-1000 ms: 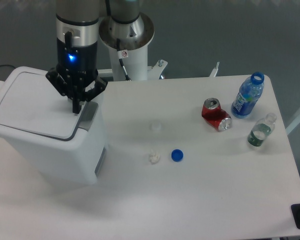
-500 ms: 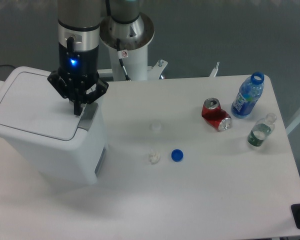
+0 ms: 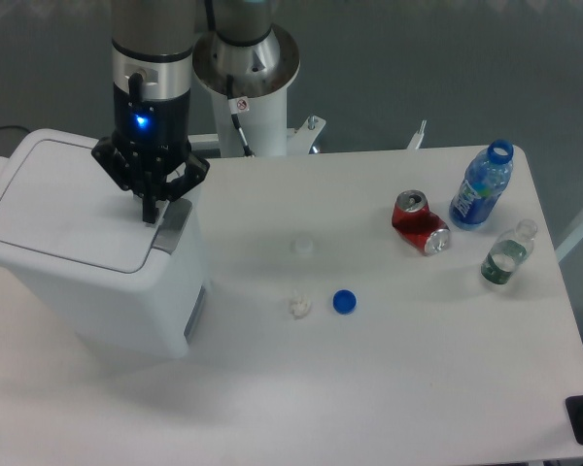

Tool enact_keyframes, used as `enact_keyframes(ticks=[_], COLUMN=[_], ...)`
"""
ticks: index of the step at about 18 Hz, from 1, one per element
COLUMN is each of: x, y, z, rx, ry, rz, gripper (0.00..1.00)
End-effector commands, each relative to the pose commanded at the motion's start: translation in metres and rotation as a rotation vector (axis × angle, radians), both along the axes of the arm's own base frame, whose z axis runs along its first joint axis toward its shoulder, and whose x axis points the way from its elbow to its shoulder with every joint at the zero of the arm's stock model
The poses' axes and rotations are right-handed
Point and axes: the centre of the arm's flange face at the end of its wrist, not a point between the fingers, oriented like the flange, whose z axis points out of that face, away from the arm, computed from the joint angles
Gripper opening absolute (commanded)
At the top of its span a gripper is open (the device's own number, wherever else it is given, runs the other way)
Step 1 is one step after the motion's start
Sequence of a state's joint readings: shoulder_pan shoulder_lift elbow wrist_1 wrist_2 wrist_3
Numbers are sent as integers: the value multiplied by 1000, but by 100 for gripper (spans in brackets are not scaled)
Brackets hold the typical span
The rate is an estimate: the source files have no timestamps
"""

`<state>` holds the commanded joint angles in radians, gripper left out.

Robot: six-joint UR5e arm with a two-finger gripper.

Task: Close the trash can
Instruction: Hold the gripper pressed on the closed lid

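The trash can [image 3: 97, 282] stands at the left of the frame on the white surface [image 3: 389, 369]. Its flat lid [image 3: 63, 209] lies level across the top and appears down, the seam with the body showing as a thin dark line along the lower edge. The grey latch tab [image 3: 172, 227] sits at the right-hand edge of the lid, its long axis running up-frame to down-frame.

The gripper [image 3: 149, 212] hangs directly above that edge, just up and left of the tab, its fingers together at a single dark tip. Whether the tip touches the lid cannot be told from this view. Judged from position, any remaining press goes straight down onto the lid edge beside the tab.

Outward, mid-frame: a blue cap [image 3: 344, 301] and a crumpled white scrap [image 3: 299, 306]. At the right: a crushed red can [image 3: 420, 222], a blue bottle [image 3: 481, 189], and a clear bottle [image 3: 506, 254].
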<state>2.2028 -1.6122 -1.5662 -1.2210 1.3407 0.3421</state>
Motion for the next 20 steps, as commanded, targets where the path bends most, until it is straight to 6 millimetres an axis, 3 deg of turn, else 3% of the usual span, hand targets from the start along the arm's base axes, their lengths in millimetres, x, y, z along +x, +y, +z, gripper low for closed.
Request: enact_keyframes(ticks=[12,20], x=[-2,-1], y=[4,0], z=[-9,4], rx=[-14,6], ry=[-9,5], rz=[-1,2], gripper=[1,4])
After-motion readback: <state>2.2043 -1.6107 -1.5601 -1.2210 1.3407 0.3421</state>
